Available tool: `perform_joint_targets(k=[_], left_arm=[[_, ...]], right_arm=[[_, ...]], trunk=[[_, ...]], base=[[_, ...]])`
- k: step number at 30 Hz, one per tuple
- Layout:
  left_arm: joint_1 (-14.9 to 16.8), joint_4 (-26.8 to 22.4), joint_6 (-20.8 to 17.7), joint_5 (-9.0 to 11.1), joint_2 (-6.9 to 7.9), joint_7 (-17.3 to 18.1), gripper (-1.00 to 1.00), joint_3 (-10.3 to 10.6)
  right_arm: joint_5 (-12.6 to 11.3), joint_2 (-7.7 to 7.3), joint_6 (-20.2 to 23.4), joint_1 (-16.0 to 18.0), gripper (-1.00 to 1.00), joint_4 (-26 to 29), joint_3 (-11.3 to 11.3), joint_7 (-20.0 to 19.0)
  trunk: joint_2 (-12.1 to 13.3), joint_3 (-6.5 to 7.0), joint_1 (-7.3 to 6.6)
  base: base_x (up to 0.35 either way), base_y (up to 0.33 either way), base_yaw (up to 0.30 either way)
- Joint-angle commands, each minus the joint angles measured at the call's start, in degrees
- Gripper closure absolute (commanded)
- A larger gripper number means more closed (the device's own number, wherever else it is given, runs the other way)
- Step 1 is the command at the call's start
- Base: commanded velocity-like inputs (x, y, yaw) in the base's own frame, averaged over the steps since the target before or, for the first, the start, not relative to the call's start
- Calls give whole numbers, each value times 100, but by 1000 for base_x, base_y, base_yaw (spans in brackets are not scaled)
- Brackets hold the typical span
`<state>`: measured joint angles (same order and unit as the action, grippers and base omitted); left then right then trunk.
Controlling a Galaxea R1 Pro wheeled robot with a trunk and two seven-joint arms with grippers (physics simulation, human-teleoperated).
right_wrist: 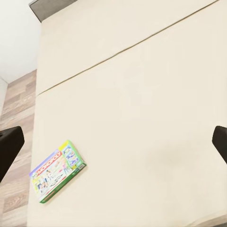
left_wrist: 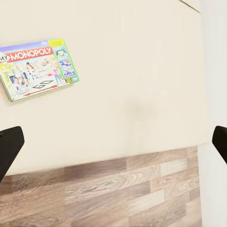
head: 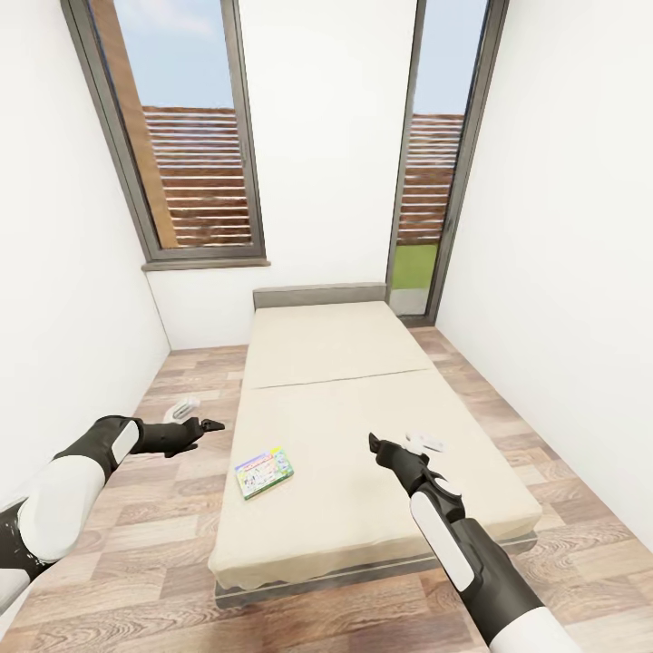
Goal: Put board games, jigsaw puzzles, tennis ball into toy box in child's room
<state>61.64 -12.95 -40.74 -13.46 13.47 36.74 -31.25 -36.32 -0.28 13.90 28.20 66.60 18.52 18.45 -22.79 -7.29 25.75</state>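
On the bed, near its left edge, lay the Monopoly box; both my fingers were spread apart, empty. Flat box on soft mattress risked a slipped pinch.

I am in a bedroom of a home: a low double bed with a beige mattress, dark grey frame and short grey headboard stands against plain white walls on a wood-plank floor. Two tall dark-framed windows look out on slatted fencing and grass. A colourful flat Monopoly game box lying on the mattress suggests a child sleeps here.
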Motion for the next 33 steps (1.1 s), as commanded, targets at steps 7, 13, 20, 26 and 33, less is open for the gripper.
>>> perform_joint_targets(k=[7, 13, 20, 26, 33], left_arm=[[6, -6, -35, -61, -2, 35, -100, -48], [-2, -6, -31, -61, 5, 35, -100, -55], [-8, -6, 18, -57, 0, 35, -100, -52], [-38, -4, 197, -53, -10, 35, -100, -56], [-46, -5, 237, -52, -31, 33, -100, -56]], right_arm=[[-33, 10, 17, 5, -100, 11, 11, 45], [-33, 8, 16, 4, -100, 11, 11, 45], [-33, 10, 16, 6, -100, 11, 11, 45], [-33, 17, 28, 9, -100, 17, 11, 45], [-33, 19, 35, 6, -100, 19, 13, 45]], trunk=[[-13, -13, 4], [-13, -13, 4], [-13, -13, 4], [-13, -13, 4], [-13, -13, 4]], base=[[5, 0, 0], [88, 0, 0], [173, 0, 0], [63, 0, 0], [9, 0, 16]])
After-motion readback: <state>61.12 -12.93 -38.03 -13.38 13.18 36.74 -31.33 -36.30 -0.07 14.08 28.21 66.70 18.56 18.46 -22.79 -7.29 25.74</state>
